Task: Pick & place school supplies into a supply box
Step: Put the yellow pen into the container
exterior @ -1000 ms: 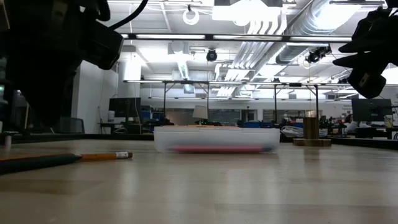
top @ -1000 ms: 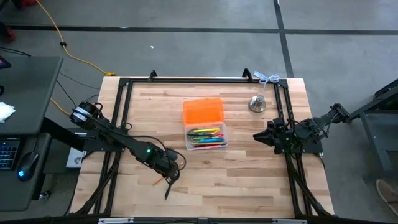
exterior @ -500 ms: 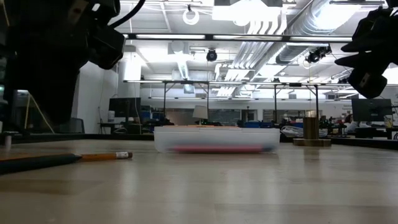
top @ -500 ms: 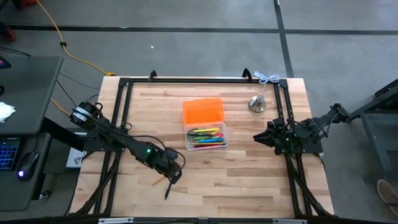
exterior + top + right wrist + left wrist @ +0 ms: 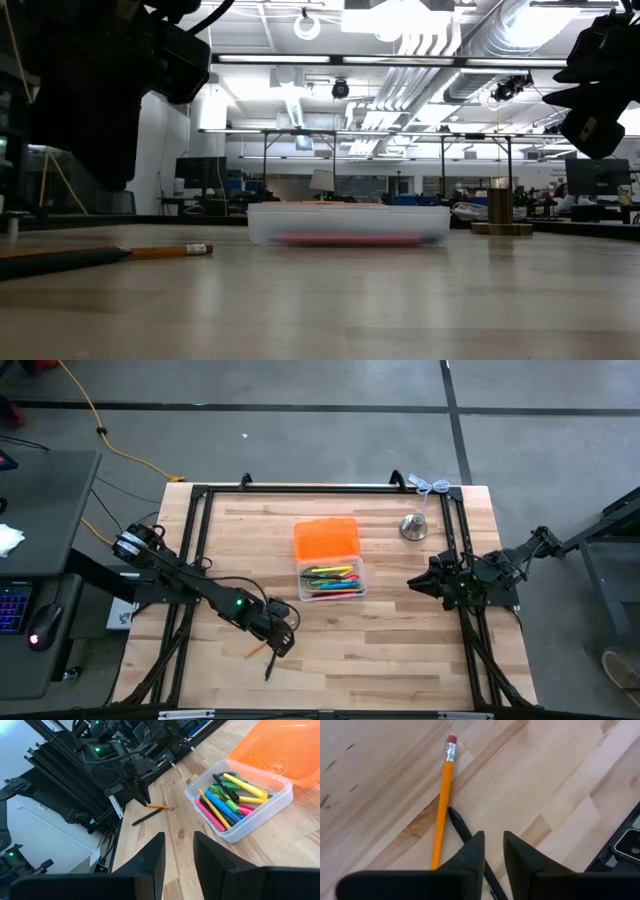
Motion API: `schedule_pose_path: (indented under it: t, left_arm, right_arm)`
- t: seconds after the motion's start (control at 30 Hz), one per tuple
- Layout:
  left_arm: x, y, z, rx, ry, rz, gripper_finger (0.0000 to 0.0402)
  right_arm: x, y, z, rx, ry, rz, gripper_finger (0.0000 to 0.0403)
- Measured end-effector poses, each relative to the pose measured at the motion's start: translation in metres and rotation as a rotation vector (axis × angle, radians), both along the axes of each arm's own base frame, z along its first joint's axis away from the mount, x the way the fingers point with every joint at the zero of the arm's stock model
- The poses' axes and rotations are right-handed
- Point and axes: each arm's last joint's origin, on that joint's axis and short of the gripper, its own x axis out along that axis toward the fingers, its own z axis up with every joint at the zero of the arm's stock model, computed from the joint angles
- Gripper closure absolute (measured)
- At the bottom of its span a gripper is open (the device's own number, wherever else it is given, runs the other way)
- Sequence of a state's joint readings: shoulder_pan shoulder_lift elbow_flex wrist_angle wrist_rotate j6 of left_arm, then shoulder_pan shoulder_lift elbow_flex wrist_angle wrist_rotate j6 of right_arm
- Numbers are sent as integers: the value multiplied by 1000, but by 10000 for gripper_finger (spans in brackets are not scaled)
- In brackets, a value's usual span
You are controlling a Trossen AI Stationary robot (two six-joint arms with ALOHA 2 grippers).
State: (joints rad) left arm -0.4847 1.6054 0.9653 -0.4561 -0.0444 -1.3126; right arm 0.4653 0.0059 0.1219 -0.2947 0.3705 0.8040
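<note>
Near the table's front left, the left gripper was poised over a yellow wooden pencil and a thin black pen lying against it, its fingers narrowly parted with nothing between them. With the two touching, both could be caught or one pushed away. The clear plastic supply box with its orange lid open lay mid-table, markers inside. The right gripper was held at the right edge, fingers slightly apart and empty. The left wrist view showed pen and pencil touching.
</note>
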Motion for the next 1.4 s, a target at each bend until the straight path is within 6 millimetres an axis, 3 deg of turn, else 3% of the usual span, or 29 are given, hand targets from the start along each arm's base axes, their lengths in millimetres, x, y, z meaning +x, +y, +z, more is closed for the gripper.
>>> schedule_pose_path:
  t: [0.3, 0.7, 0.97, 1.17, 1.4]
  left_arm:
    - [-1, -5, 1, -83, 22, -31, 235]
    - [-23, -26, 1, 4, 104, 7, 211]
    - [-10, -34, 24, 161, 41, -3, 211]
    - [1, -33, 1, 229, 266, -57, 211]
    - [15, -39, -9, 221, 290, -101, 211]
  right_arm:
    - [0, 0, 0, -1, 4, 7, 325]
    - [0, 0, -2, -12, 24, 7, 325]
    - [-1, 0, -3, -15, 28, -1, 325]
    - [0, 0, -3, -16, 31, 0, 325]
    - [0, 0, -4, -17, 37, 10, 325]
